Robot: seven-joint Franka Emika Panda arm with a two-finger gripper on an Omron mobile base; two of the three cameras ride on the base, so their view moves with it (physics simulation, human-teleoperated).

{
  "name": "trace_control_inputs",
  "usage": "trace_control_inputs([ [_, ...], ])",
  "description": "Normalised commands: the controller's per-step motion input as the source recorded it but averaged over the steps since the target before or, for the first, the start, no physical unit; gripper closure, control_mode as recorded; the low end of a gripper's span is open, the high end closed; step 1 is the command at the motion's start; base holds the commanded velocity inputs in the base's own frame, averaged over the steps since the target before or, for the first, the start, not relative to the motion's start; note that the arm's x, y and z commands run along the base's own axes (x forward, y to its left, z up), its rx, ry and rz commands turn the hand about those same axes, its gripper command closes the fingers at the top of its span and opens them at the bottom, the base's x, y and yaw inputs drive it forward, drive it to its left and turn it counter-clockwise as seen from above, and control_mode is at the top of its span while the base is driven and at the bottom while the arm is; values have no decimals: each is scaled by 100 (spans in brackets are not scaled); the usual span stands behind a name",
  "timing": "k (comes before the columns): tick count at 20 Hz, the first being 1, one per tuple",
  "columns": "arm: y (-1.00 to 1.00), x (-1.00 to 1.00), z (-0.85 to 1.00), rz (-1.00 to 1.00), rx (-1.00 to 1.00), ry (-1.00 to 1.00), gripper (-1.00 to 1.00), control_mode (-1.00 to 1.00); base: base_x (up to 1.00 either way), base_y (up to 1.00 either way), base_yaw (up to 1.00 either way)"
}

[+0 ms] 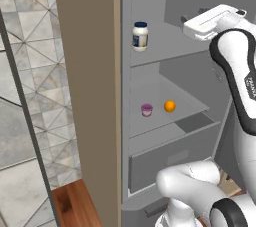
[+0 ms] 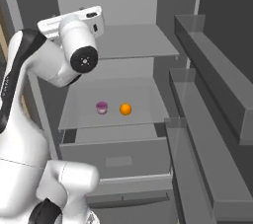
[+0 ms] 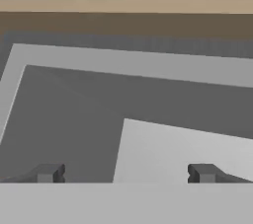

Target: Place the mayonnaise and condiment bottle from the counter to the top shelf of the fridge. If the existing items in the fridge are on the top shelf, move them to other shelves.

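Observation:
The mayonnaise [image 1: 140, 36], a white jar with a dark blue lid, stands upright at the left of the fridge's top shelf [image 1: 170, 51]. My white hand [image 1: 212, 21] hovers over the right part of that shelf, well apart from the jar. In the hand view my gripper [image 3: 126, 172] is open, with nothing between its fingertips [image 3: 49, 172]. The existing items, a pink cup [image 1: 146, 109] and an orange fruit [image 1: 170, 106], sit side by side on the shelf below [image 2: 143, 114]. The condiment bottle is out of view. A corner of the reddish-brown counter [image 1: 75, 203] shows at lower left.
The fridge's grey drawer [image 2: 118, 156] lies under the lower shelf. The open door's stepped grey bins [image 2: 217, 55] line the right side. A tan cabinet panel [image 1: 85, 86] flanks the fridge on the left, beside a tiled wall [image 1: 30, 71].

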Motion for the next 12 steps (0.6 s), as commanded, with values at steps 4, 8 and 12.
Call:
trace_control_inputs([
  [4, -79, -100, -6, 0, -3, 0, -100, -100, 0, 0, 0],
  [8, -52, -100, -10, -1, -8, 10, -100, -100, 0, 0, 0],
  [12, -24, -100, -25, 0, -16, 25, -100, -100, 0, 0, 0],
])
